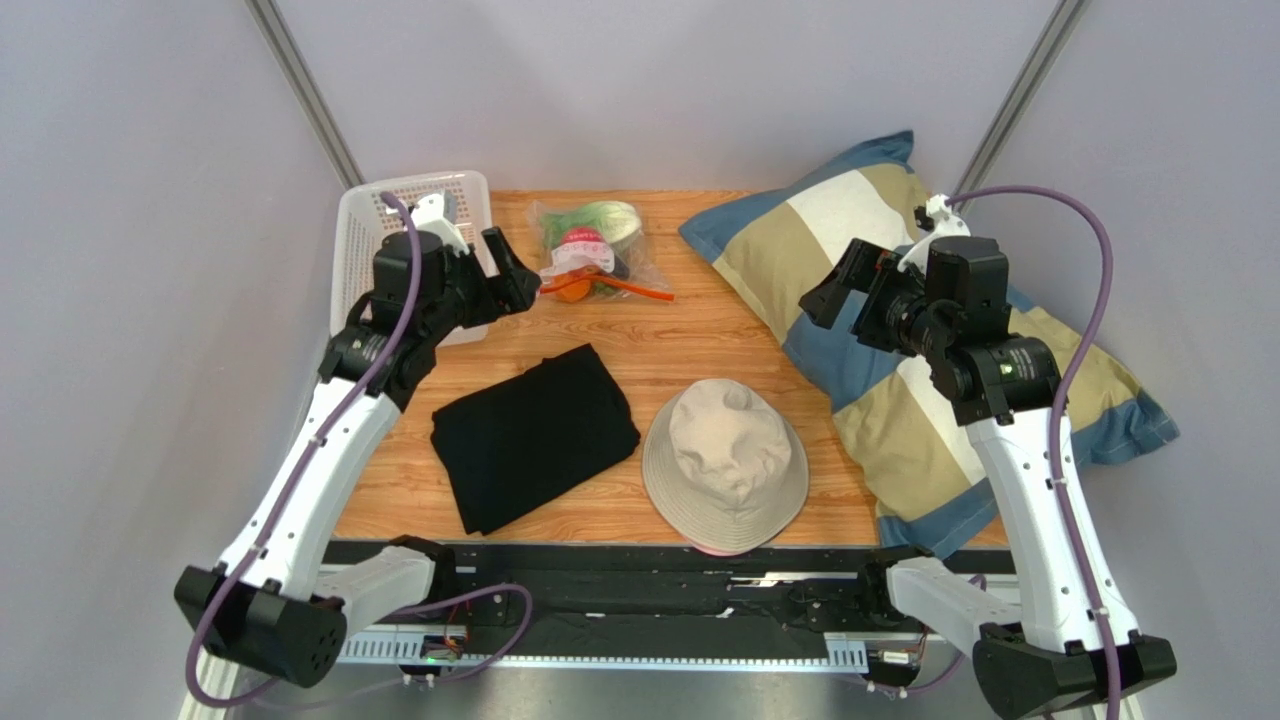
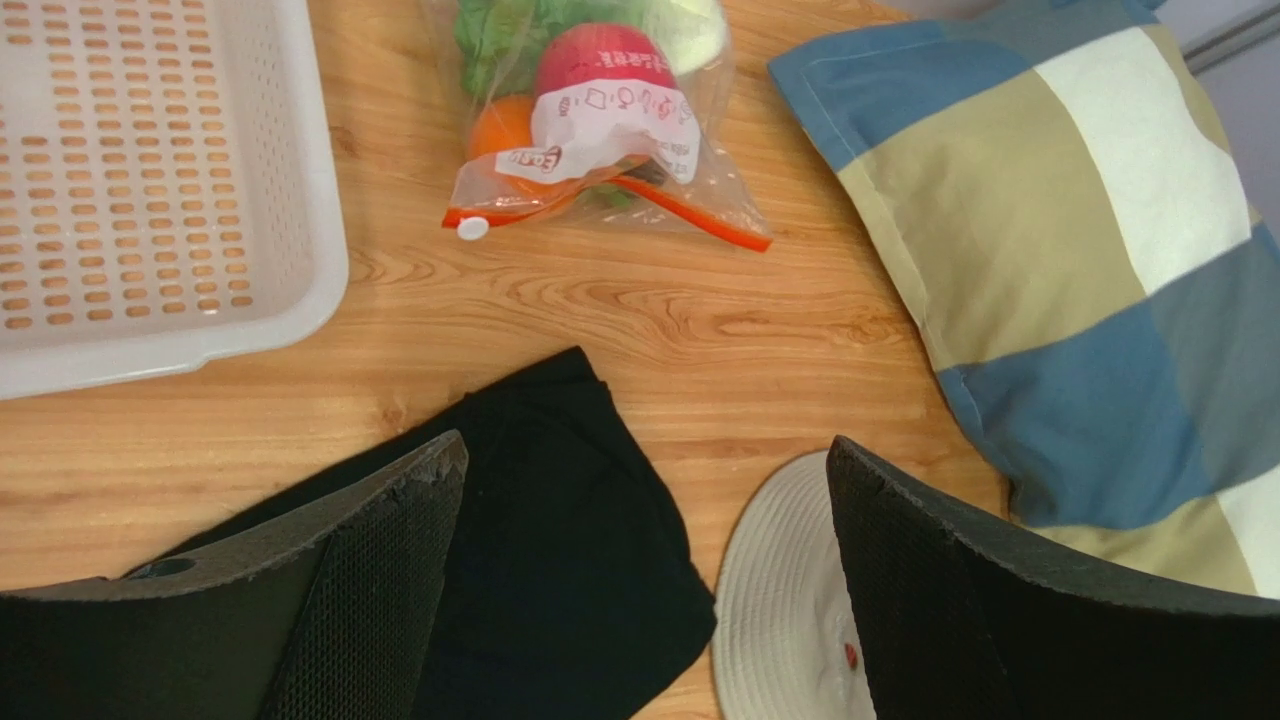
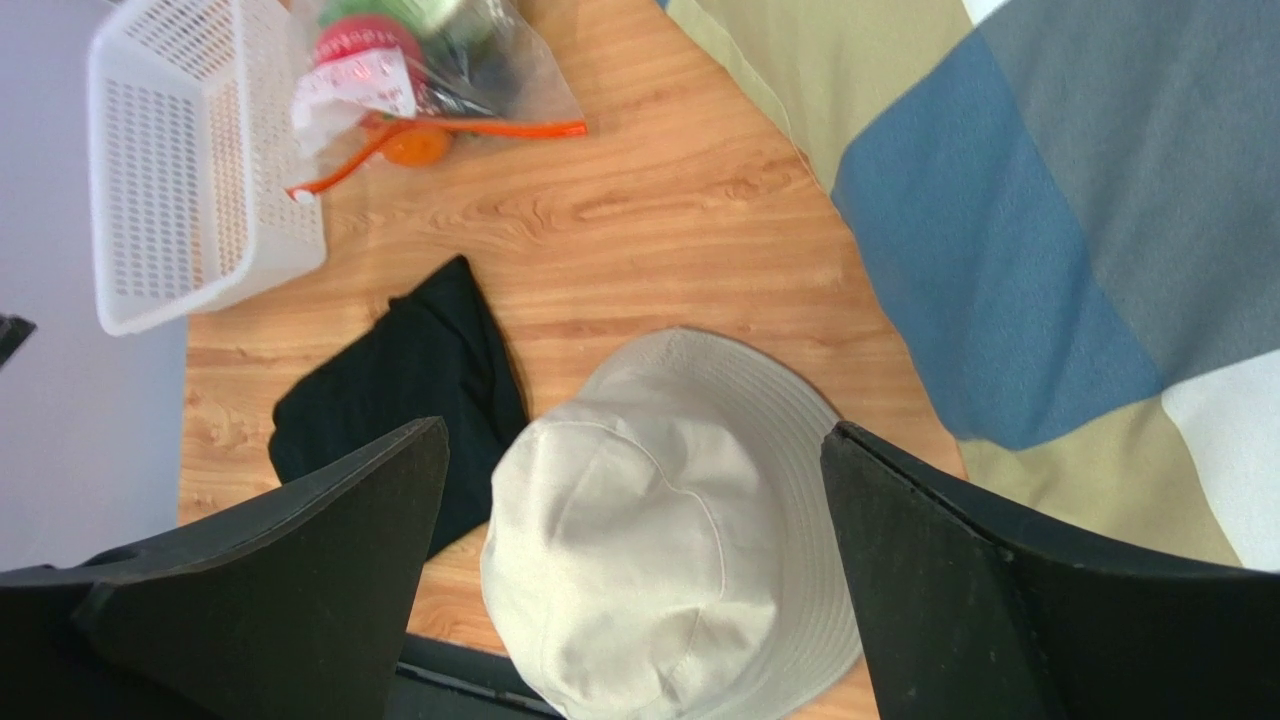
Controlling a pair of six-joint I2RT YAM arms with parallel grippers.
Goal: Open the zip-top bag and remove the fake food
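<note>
**Bag zipped at the near edge, left arm closer**

Black ribbed fingers (image 2: 376, 600) of the left gripper (image 2: 643, 450) fill the bottom of my left wrist view, spread wide with nothing between them.

Working across the overhead view, a white perforated plastic basket (image 1: 368, 225) sits at 10 o'clock on the wooden table (image 1: 676, 345). The left gripper (image 1: 523, 285) hovers just beside it. The bag (image 1: 601, 252) lies at 12 o'clock on the table and at about 2 o'clock from those jaws, close by. It is clear, crinkly plastic, and I can see through it to the toy food (image 2: 601, 60): something red, something orange, something leafy green. Its orange-red zip strip (image 2: 691, 210) runs roughly 9 to 3 along the near side and looks closed.

Toward me lie a folded black cloth (image 1: 534, 435) and a soft beige hat (image 1: 726, 458).

The right gripper (image 1: 830, 293) is also wide and empty. It hangs over the checked pillow (image 1: 781, 225), well apart from the bag.

I judge the left arm should reach first and pinch the strip's end.
</note>
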